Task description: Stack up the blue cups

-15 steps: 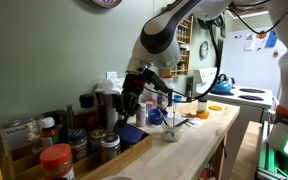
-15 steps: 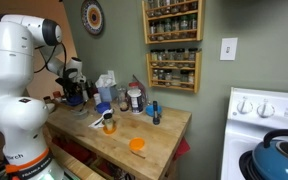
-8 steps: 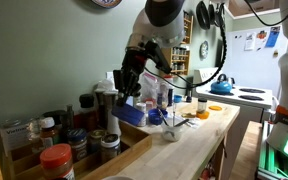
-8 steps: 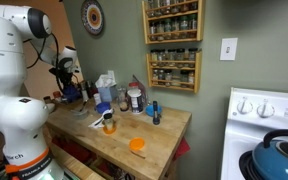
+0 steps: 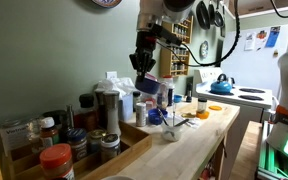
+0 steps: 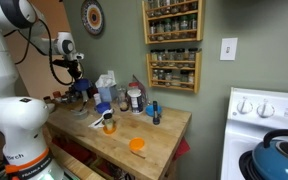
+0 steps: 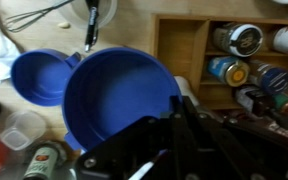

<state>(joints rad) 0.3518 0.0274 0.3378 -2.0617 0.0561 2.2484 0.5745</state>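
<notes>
My gripper (image 7: 180,112) was pinching the wall of one blue cup (image 7: 114,100), one finger inside the rim and one outside as far as the wrist view showed. Gripping at the edge kept the cup's mouth up and its base free, which I judged was what nesting it into another cup needed. The cup hung right under the gripper, lifted well clear of the worktop (image 5: 199,135), high enough to pass over the clutter there.

The second cup (image 7: 39,78) stood below the gripper and off to one side, at the left in the wrist view. It was upright with its mouth open, ready to take the one I carried. The two were apart, so the stacking was not yet done. I judged I next had to bring the held cup over that open mouth before going down.

I counted two blue cups: one in my grip and one waiting. On the other side of the gripper stood a wooden box (image 7: 184,30) of jars (image 7: 246,40). Five lids showed, and more may have been hidden behind the gripper.
</notes>
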